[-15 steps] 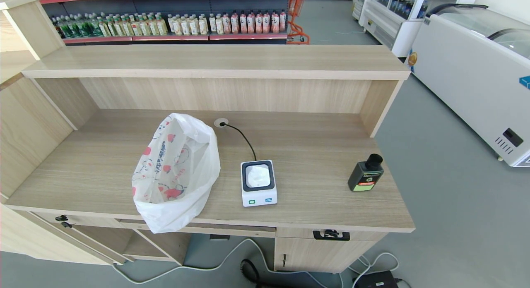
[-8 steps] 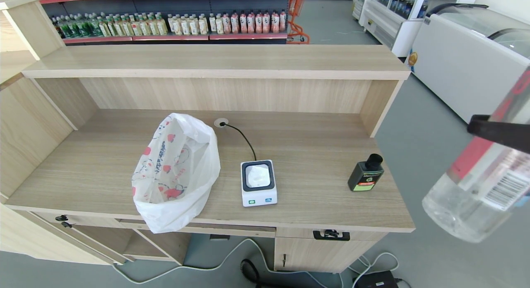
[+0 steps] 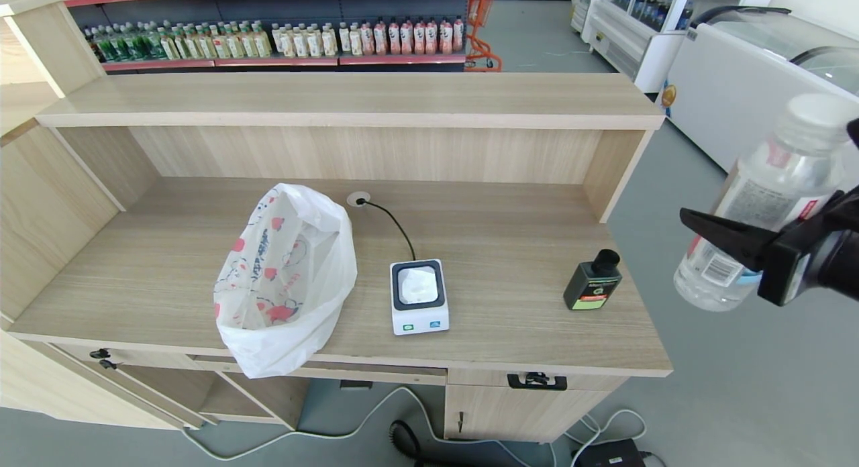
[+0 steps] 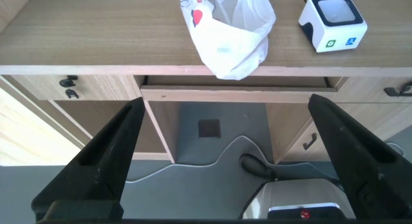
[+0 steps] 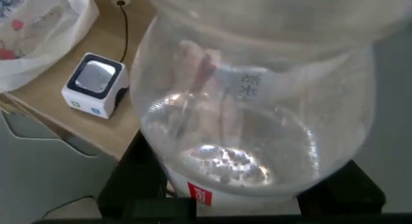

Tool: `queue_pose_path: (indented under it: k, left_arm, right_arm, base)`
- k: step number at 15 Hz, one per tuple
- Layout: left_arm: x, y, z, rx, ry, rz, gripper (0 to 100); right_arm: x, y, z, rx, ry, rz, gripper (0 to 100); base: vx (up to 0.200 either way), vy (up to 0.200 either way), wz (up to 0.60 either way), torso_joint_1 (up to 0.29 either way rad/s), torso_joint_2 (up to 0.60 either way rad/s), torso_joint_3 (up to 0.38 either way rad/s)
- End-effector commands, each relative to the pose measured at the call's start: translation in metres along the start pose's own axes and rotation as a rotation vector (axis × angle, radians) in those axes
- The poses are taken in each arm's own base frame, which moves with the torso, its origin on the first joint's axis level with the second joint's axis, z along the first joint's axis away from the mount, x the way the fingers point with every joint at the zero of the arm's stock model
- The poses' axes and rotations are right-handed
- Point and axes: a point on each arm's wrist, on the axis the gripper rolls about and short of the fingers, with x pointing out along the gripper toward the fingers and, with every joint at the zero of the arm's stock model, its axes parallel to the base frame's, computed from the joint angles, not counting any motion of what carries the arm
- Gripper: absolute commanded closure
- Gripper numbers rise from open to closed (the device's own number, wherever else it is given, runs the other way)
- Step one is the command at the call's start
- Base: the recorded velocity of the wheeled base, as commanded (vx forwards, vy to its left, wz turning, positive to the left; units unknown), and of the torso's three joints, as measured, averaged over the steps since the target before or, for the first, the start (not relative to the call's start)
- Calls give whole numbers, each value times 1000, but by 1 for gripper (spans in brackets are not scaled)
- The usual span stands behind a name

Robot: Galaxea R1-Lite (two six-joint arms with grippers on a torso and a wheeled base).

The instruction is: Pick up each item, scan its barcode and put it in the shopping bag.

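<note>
The work surface is a light wood-grain counter (image 3: 510, 252) with a raised back ledge. Behind it stand a store shelf of bottled drinks (image 3: 268, 41) and white chest freezers (image 3: 758, 111) on a grey floor. The scanner (image 3: 419, 296), a small white box with a dark-framed window on top, sits near the counter's front edge. Its black cable (image 3: 396, 225) runs back to a round grommet (image 3: 358, 199). The shopping bag (image 3: 285, 279), thin white plastic with red print, stands open just left of the scanner. A dark, square-shouldered bottle (image 3: 593, 281) with a black cap stands upright to the scanner's right. The right gripper (image 3: 772, 175) is raised well right of the scanner, past the counter's end. Its black fingers are clamped on a clear plastic water bottle (image 3: 758, 205), tilted, white cap uppermost. The left gripper (image 4: 226, 102) hangs in front of the counter, higher than the scanner, its jaws spread wide and holding nothing.
</note>
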Motion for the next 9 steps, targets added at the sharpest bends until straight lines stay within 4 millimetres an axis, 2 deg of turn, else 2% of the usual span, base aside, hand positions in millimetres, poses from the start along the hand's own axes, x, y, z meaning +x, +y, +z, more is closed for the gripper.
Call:
queue_pose_path:
  k: [1,3,5,9]
  left_arm:
    - [0,0,0,0,0,0,0]
    - [0,0,0,0,0,0,0]
    - [0,0,0,0,-2,0,0]
    - [0,0,0,0,-2,0,0]
  right_arm:
    - [30,5,-25,-146,34,16,100]
    - [30,5,-26,-261,-25,106,100]
    - [21,0,-38,-352,-26,145,100]
    - [18,-16,-45,-401,-60,186,100]
  base:
    - [0,0,0,0,0,0]
    - [0,0,0,0,0,0]
    - [0,0,0,0,0,0]
    - [0,0,0,0,0,0]
